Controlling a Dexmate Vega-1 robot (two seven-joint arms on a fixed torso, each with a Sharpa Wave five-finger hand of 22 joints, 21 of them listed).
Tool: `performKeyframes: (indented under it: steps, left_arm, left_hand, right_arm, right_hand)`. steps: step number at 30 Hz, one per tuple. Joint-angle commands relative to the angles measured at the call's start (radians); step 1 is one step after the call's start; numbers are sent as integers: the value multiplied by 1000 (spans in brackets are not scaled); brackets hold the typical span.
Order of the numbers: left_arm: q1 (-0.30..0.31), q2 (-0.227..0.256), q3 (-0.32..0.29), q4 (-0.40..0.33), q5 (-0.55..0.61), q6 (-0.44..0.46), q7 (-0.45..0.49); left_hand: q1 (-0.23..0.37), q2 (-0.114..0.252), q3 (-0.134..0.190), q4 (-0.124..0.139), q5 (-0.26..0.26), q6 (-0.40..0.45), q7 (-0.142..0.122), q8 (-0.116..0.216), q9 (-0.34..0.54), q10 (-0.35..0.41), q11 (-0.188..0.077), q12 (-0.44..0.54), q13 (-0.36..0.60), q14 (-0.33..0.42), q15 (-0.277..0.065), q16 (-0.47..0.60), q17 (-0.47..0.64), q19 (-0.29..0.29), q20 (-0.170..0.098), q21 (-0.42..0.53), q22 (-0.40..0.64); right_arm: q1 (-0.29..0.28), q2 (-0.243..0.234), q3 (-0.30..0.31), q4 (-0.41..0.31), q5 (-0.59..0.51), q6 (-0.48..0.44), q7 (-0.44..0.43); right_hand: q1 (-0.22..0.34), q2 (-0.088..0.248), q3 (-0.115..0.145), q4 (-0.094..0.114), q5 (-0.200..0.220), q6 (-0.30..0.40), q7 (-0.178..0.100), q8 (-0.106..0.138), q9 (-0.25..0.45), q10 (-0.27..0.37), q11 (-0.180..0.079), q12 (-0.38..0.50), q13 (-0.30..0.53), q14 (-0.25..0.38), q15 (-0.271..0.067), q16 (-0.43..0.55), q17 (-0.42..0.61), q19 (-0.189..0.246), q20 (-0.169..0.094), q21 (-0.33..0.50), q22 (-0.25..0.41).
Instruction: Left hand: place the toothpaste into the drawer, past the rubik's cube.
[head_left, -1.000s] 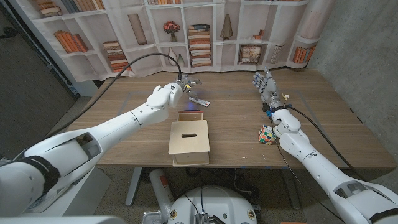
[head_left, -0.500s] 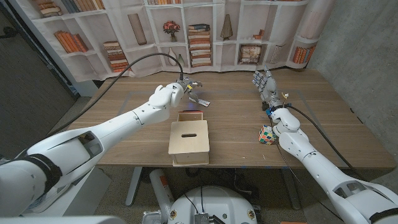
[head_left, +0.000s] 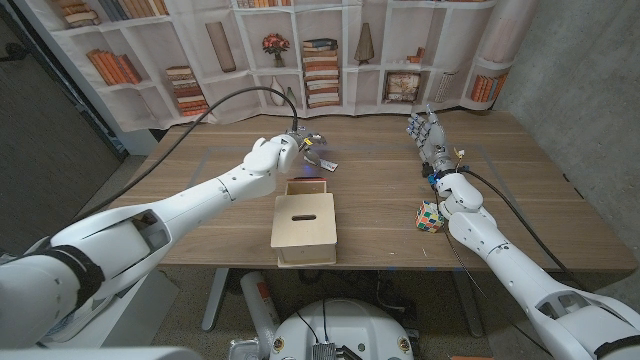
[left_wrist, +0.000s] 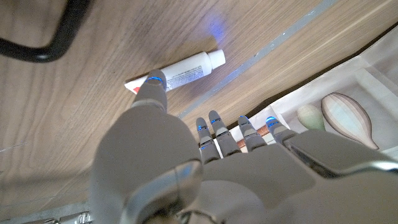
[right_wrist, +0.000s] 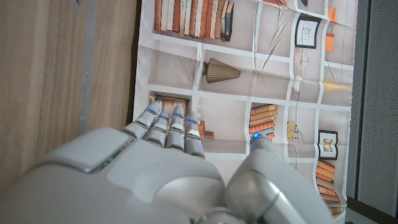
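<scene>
left hand (head_left: 283, 150) over the far middle of the counter (head_left: 200, 180), just past the open drawer (head_left: 307, 186) of the wooden box (head_left: 304, 226). toothpaste (left_wrist: 180, 72) on the wood, at about 11 o'clock from the palm in the left wrist view, with the thumb tip at its crimped end; cannot tell whether pinched or only touched. likely poised to take the tube by that end so the cap can lead into the drawer. right hand (head_left: 428, 135) at 2 o'clock from the box, fingers apart, holding nothing, kept clear. rubik's cube (head_left: 431, 216) at 3 o'clock from the box, beside the right forearm.
</scene>
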Motion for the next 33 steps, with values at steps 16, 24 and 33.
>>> performKeyframes:
  steps: [16, 24, 33]
  left_arm:
    - [-34, -43, 45, 90, -14, -23, 7]
    - [-37, -50, 52, 107, -23, -23, 12]
    - [-37, -54, 58, 118, -40, -19, 10]
  left_hand:
    - [29, 5, -18, 3, -2, 35, -1, 3, 4, 26, -2, 2, 3, 14, -88, 0, 2, -1, -3, 5, 3]
    - [30, 8, -24, 7, -3, 42, -1, 1, 4, 33, -2, 0, 4, 17, -87, -1, 2, 0, -2, 5, 3]
    - [31, 12, -32, 11, -4, 56, -1, 0, 4, 48, -1, 0, 4, 21, -91, -1, 3, 1, -6, 5, 3]
  right_arm:
    - [2, 4, 3, -2, 3, -1, -10]
    - [8, 8, 0, 2, 2, -4, -10]
    - [14, 12, -3, 12, 3, -7, -5]
  right_hand:
    - [2, 6, -1, -7, -1, 13, 0, 0, 3, 8, 2, 2, 5, 5, 2, 0, 6, 6, 5, -8, 2]
    - [2, 6, -2, -7, -2, 13, -1, 0, 3, 8, 3, 2, 5, 6, 3, 0, 6, 6, 5, -11, 2]
    - [1, 7, -2, -8, -2, 13, -1, 0, 3, 8, 2, 2, 5, 7, 2, 0, 6, 8, 6, -15, 2]
